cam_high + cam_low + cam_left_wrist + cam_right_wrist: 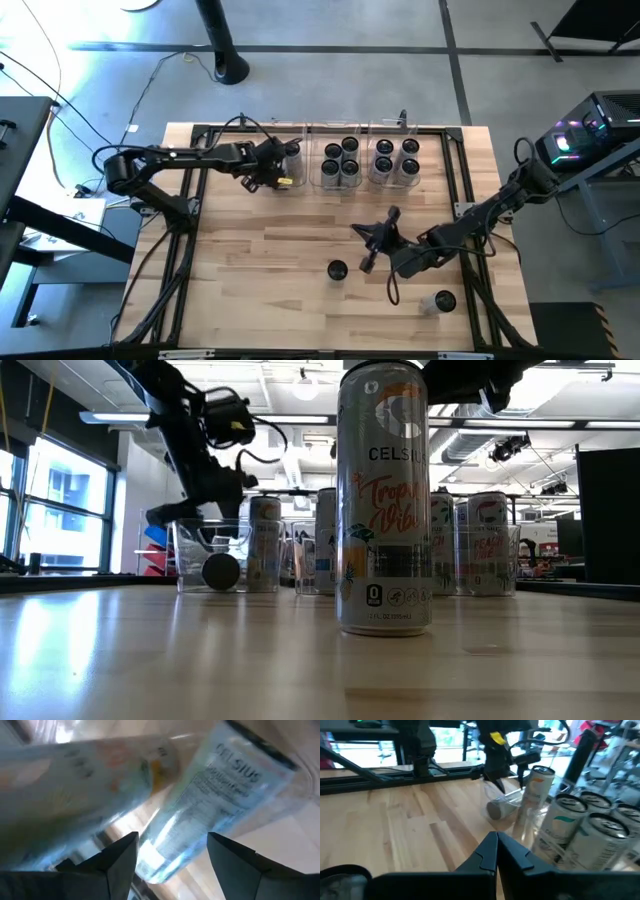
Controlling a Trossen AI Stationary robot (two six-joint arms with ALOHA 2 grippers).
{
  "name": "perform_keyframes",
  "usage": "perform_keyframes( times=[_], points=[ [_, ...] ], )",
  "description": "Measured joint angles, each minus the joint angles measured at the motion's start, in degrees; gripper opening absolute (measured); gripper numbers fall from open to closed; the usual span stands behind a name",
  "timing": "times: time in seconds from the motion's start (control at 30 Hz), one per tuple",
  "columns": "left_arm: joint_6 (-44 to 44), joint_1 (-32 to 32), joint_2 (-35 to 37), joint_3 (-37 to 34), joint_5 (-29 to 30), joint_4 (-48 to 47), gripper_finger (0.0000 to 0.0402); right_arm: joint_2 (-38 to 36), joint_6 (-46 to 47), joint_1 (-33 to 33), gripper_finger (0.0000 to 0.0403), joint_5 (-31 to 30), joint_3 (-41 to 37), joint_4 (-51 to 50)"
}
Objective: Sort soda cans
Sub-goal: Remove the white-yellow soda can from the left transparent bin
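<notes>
From above, I see the wooden table (250, 260) with three clear bins in a row along its far edge. The middle bin (340, 165) holds four upright cans and the right bin (397, 162) four more, all showing dark round tops with silvery rims. The left bin (290, 165) holds one upright can (292, 151). The low view adds what the overhead view hides: a second can (222, 572) lies on its side in that left bin, its dark end facing the camera, beside the upright one.

My left gripper (268, 170) is at the left bin, with the arm stretched across from the table's left edge. Its wrist view shows both fingers (117, 857) spread apart with nothing between them, and two pale cans close ahead, one printed "CELSIUS".

My right gripper (372, 243) hovers over the middle of the table, with the arm reaching in from the right edge and pointing toward the bins. In its wrist view the fingers (496, 851) meet tip to tip, closed on nothing.

Two cans stand outside the bins. One (337, 270) stands upright on the near middle of the table, just beside my right gripper; the low view shows it close up as a tall silver can with orange "Tropical Vibe" lettering. The other (440, 301) sits near the table's right front corner, and I cannot tell whether it is upright or tipped.
</notes>
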State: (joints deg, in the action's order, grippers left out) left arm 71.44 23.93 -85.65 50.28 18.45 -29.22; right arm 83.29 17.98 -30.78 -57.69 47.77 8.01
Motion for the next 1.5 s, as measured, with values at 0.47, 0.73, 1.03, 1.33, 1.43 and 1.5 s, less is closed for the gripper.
perform_keyframes(
  times=[0.47,0.73,1.03,1.33,1.43,1.5],
  points=[
    [-4.20,0.16,-5.56,5.46,0.18,-4.26,0.0230,0.00,-0.02,0.79,0.0000,3.50,0.00,1.37],
    [-8.03,-1.26,-5.81,11.75,0.18,-13.76,0.0230,0.00,-0.01,0.81,0.0000,3.48,0.00,1.31],
    [-8.79,-0.37,-9.76,12.02,0.11,-16.62,0.0230,0.00,-0.03,0.76,0.0000,4.20,0.00,1.07],
    [-6.51,-0.51,-12.48,13.07,0.26,-15.03,0.0233,0.00,-0.18,0.96,0.0000,4.34,0.00,0.65],
    [-7.31,-0.60,-12.89,14.85,0.95,-16.61,0.0244,0.00,0.00,0.96,0.0000,4.63,0.00,0.48],
    [-7.92,-1.18,-12.94,16.68,2.89,-18.70,0.0250,0.00,0.01,0.93,0.0000,5.06,0.00,0.48]
  ],
)
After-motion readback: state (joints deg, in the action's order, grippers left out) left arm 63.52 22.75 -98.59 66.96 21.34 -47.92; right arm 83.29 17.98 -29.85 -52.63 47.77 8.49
